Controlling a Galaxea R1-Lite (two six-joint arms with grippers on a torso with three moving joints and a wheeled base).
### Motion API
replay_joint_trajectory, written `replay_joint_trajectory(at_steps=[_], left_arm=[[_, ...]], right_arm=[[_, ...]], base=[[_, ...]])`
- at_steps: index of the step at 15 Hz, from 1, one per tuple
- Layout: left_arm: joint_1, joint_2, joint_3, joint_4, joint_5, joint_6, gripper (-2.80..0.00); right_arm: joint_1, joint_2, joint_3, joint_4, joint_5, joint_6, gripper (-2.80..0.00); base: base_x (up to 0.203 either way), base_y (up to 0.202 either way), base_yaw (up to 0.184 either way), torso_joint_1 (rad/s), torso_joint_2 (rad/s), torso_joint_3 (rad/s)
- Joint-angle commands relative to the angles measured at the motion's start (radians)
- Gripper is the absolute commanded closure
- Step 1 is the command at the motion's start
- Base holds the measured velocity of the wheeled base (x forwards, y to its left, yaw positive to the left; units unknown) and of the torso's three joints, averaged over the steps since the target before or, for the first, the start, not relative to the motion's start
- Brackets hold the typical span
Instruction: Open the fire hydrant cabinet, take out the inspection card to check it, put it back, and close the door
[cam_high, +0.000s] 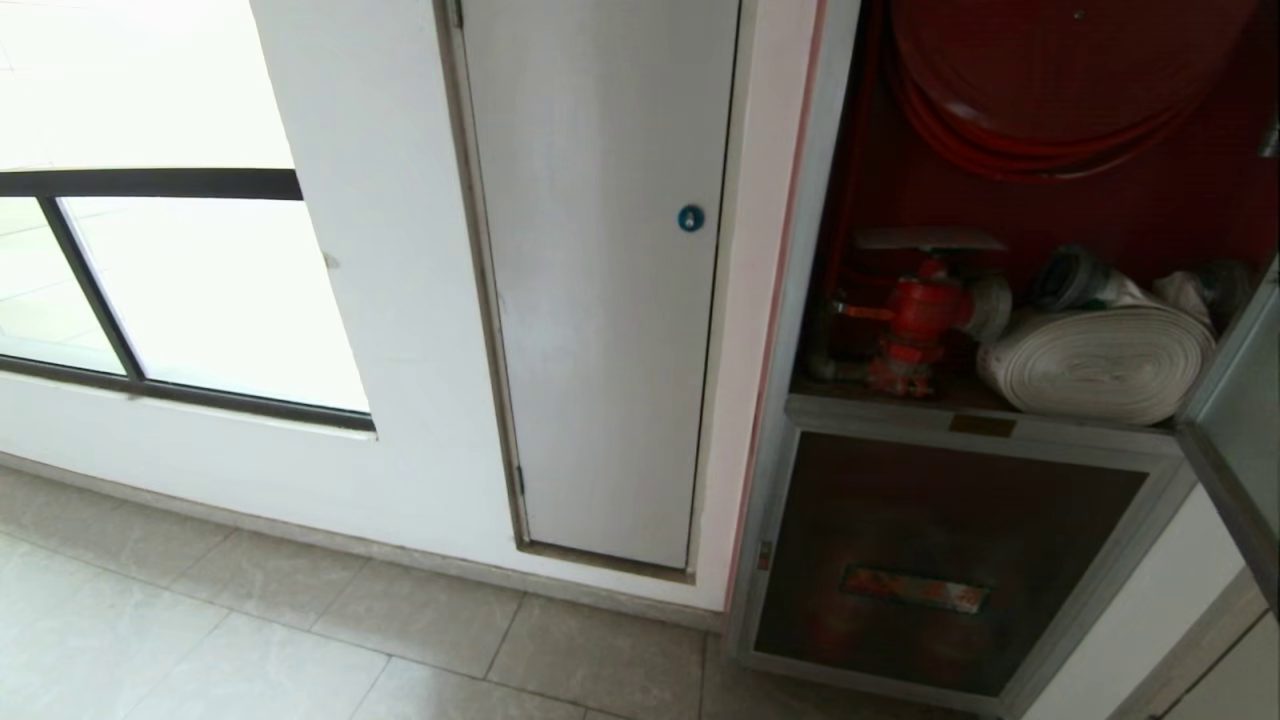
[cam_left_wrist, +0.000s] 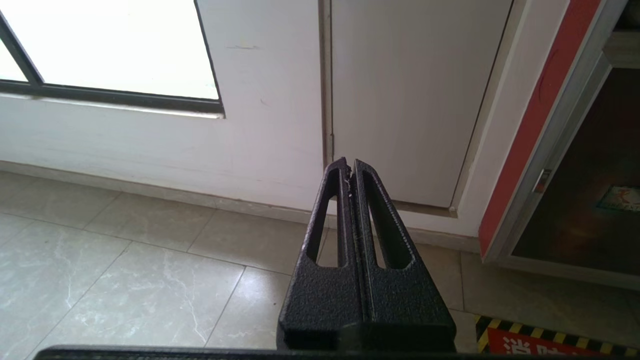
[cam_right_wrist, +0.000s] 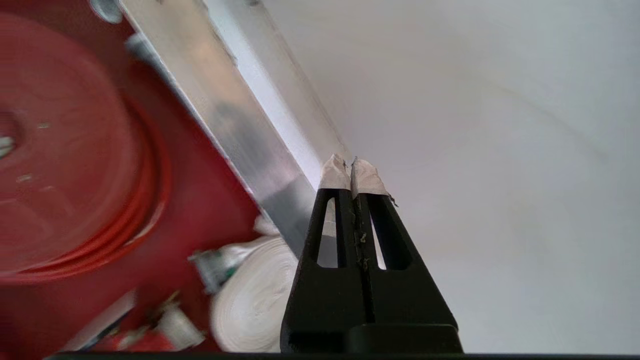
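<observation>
Tall silver-framed, red-lined fire hydrant cabinet (cam_high: 1000, 300), right of frame, stands open for card access. Right gripper (cam_right_wrist: 351, 167) fingers pressed together, empty, at silver frame; left gripper (cam_left_wrist: 348, 167) likewise closed, parked.

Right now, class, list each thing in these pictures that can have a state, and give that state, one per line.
fire hydrant cabinet: open, red interior exposed
door: swung open at the right
lower dark panel: closed
white door: closed
white hose: rolled up, lying beside the valve
left pincer: shut, empty, above the floor
right pincer: shut, empty, by the cabinet's metal frame
</observation>
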Motion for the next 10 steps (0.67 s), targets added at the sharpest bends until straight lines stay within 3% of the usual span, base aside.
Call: replay_joint_trajectory(at_steps=[1,5,10], left_arm=[[0.0,0.001,0.007,-0.001,0.0,0.0,0.0],[0.0,0.001,0.008,-0.001,0.0,-0.001,0.0],[0.0,0.001,0.007,-0.001,0.0,0.0,0.0]], right_arm=[[0.057,-0.04,0.007,-0.004,0.0,-0.001,0.0],[0.151,-0.098,0.027,0.014,0.006,-0.024,0.0],[0.284,-0.102,0.007,0.136,0.011,-0.044,0.0]], base=[[0.0,0.0,0.0,0.0,0.0,0.0],[0.0,0.0,0.0,0.0,0.0,0.0],[0.0,0.0,0.0,0.0,0.0,0.0]])
